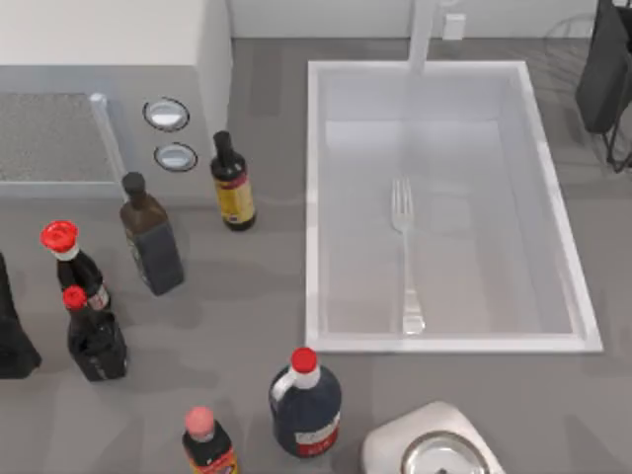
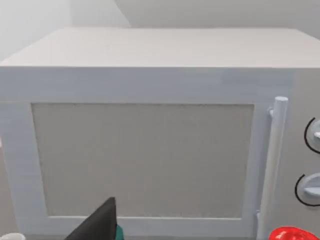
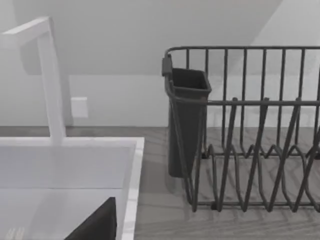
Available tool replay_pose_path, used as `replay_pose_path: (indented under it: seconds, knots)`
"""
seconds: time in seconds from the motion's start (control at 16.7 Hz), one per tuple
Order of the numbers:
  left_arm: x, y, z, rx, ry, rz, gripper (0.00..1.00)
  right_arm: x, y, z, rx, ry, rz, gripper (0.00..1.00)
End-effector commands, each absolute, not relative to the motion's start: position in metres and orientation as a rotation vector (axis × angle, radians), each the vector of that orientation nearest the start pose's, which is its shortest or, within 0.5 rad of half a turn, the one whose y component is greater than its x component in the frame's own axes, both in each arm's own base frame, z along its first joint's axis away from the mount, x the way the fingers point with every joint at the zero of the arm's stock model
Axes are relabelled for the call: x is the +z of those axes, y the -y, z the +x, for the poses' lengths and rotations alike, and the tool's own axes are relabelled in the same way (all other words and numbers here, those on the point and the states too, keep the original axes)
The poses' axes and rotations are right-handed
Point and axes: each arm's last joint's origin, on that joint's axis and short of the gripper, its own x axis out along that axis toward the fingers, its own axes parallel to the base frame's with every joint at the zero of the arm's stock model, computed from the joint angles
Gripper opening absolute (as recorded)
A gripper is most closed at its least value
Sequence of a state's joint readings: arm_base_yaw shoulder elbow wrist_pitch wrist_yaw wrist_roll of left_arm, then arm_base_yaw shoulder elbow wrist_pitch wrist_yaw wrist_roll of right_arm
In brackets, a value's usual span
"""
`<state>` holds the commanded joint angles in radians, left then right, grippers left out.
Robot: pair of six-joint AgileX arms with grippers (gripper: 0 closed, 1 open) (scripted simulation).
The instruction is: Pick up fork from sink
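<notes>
At the table's (image 1: 247,326) far left edge the left hand (image 1: 12,341) shows as a dark shape beside the red-capped sauce bottles (image 1: 84,296), facing the white microwave (image 2: 150,150); whether it is spread or pressed together I cannot tell. Well to its right, the fork (image 1: 405,252) lies flat on the sink's (image 1: 314,197) bottom, 4 tines pointing away toward the faucet (image 1: 423,39). The right hand is out of the top view, well apart from the fork; its spread I cannot tell.
</notes>
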<state>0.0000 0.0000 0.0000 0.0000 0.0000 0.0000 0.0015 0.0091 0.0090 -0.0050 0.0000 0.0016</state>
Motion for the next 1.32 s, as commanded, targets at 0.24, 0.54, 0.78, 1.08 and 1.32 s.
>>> replay_pose_path:
  seconds: [0.24,0.54,0.78,1.08,1.32]
  knots:
    - [0.16,0.001,0.106,0.0,0.0,0.0,1.0,0.189,-0.002,0.108,0.023,-0.084,0.023,1.0]
    - [0.16,0.001,0.106,0.0,0.0,0.0,1.0,0.256,-0.011,0.135,0.072,-0.296,0.07,1.0]
    - [0.16,0.001,0.106,0.0,0.0,0.0,1.0,0.311,-0.029,0.19,0.107,-0.527,0.106,1.0]
    - [0.16,0.001,0.106,0.0,0.0,0.0,1.0,0.34,-0.074,0.293,0.123,-0.852,0.125,1.0]
    - [0.16,0.001,0.106,0.0,0.0,0.0,1.0,0.314,-0.124,0.375,0.107,-1.106,0.111,1.0]
